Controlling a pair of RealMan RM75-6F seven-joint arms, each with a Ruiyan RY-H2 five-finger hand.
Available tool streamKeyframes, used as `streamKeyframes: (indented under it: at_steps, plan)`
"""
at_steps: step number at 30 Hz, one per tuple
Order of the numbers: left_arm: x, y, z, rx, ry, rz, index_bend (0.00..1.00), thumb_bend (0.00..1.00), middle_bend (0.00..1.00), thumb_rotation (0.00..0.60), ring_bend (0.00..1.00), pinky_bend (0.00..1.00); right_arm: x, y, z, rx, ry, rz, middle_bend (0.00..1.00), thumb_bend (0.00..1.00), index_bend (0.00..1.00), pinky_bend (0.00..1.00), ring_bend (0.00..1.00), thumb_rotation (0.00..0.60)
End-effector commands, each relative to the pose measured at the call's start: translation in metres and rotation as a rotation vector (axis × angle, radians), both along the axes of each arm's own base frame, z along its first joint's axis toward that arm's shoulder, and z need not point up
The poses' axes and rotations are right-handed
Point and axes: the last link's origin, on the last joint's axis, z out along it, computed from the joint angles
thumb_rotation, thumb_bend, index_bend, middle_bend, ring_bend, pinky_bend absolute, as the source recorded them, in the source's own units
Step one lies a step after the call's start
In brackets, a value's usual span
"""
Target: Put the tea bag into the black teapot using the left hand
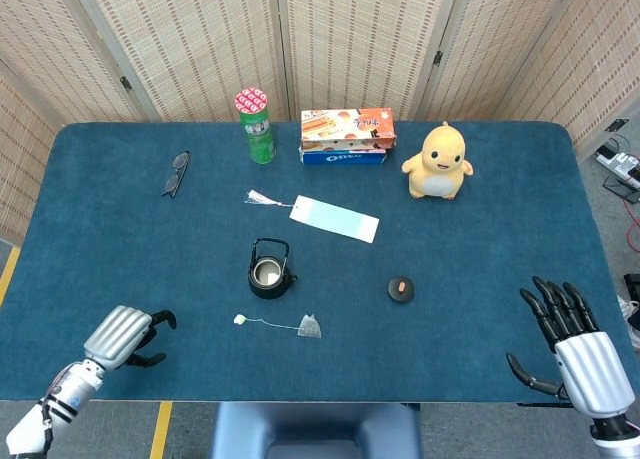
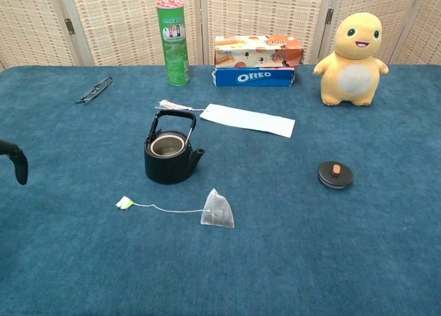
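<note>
The tea bag [image 2: 218,211] sits on the blue surface [image 2: 331,261] just near-right of the lidless black teapot [image 2: 170,155], both robot hands (left robot hand [image 1: 125,337], right robot hand [image 1: 580,351]) empty with fingers apart, and the far blue box [image 2: 256,77] reads OREO.

Bare cloth between left hand [image 1: 124,335] and tea bag [image 1: 310,326]

"OREO" on blue biscuit box [image 2: 255,77]
</note>
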Motion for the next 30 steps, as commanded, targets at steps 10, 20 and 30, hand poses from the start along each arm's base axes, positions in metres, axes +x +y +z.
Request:
streamKeyframes:
  at_steps: [10,20,30]
  plan:
    - [0.036,0.033,-0.058,-0.072,-0.058,0.01,0.46,0.39,1.0,0.6,1.0,1.0,0.0,0.0,0.003,0.002,-0.012,0.007,0.0,0.4,0.0,0.0,0.01,0.22]
    - [0.047,0.05,-0.08,-0.116,-0.058,0.026,0.46,0.47,1.0,0.6,1.0,1.0,-0.001,0.001,0.01,-0.019,-0.033,0.013,0.0,0.4,0.0,0.0,0.01,0.22]
    - [0.051,0.061,-0.098,-0.133,-0.036,0.027,0.4,0.47,1.0,0.6,1.0,1.0,-0.003,0.0,0.012,-0.025,-0.038,0.004,0.0,0.4,0.0,0.0,0.01,0.22]
